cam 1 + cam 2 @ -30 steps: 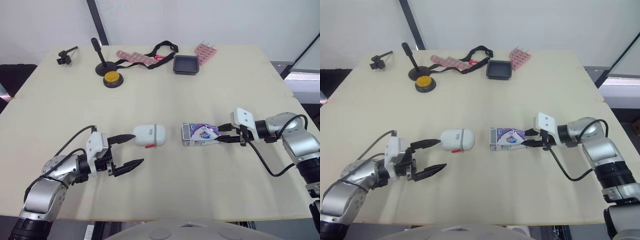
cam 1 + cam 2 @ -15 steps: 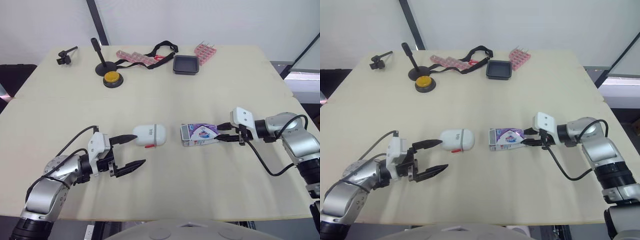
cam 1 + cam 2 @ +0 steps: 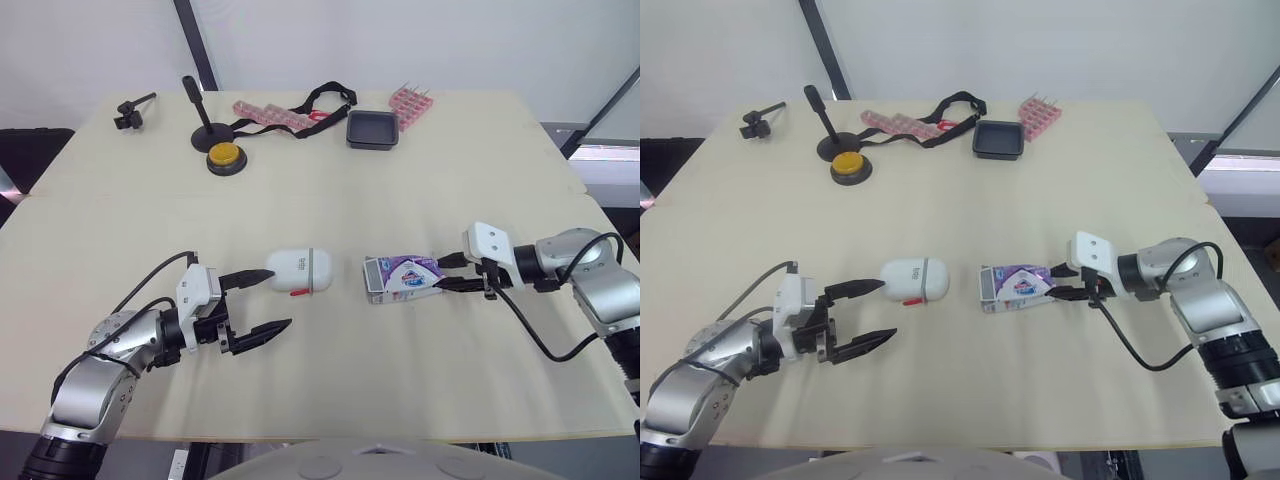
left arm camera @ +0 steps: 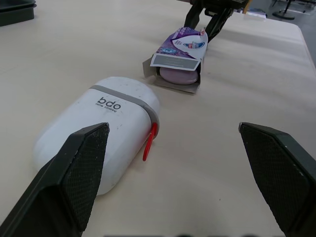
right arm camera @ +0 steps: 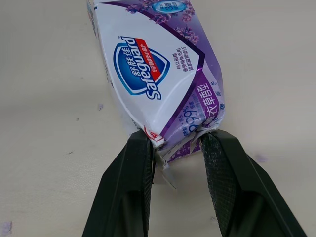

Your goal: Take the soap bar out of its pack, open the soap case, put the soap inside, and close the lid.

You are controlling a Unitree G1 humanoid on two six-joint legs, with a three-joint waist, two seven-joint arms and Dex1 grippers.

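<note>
- Your right gripper (image 5: 175, 143) has its two fingers closed onto the crimped tail of the Safeguard soap pack (image 3: 403, 277). It's a narrow pinch with just the wrapper seam between them, nothing else.
- My guess is you grab that end because it leaves the other end free. The pack lies flat on the table (image 3: 330, 190) with its mouth pointing at your left side.
- In the left wrist view the flap (image 4: 174, 61) at that mouth is already lifted and the purple soap bar (image 4: 178, 75) is sitting inside, not out yet.
- So the bar is in its pack, just beside the soap case (image 3: 298, 270) but not touching it.
- Your left gripper (image 3: 275, 298) is spread wide and holds nothing. One fingertip is right at the rounded end of the case (can't tell if it's touching), and the other is out over bare table.
- That reads to me like it's lined up to either steady the case or reach across for the bar.
- The case is lying on its side, lid shut, with the red latch (image 4: 148, 143) facing your left gripper, handy for popping it open later.
- I'd say you're on step one. Tipping or shaking the pack by its tail should slide the bar out, but watch that a thin seam grip doesn't slip.
</note>
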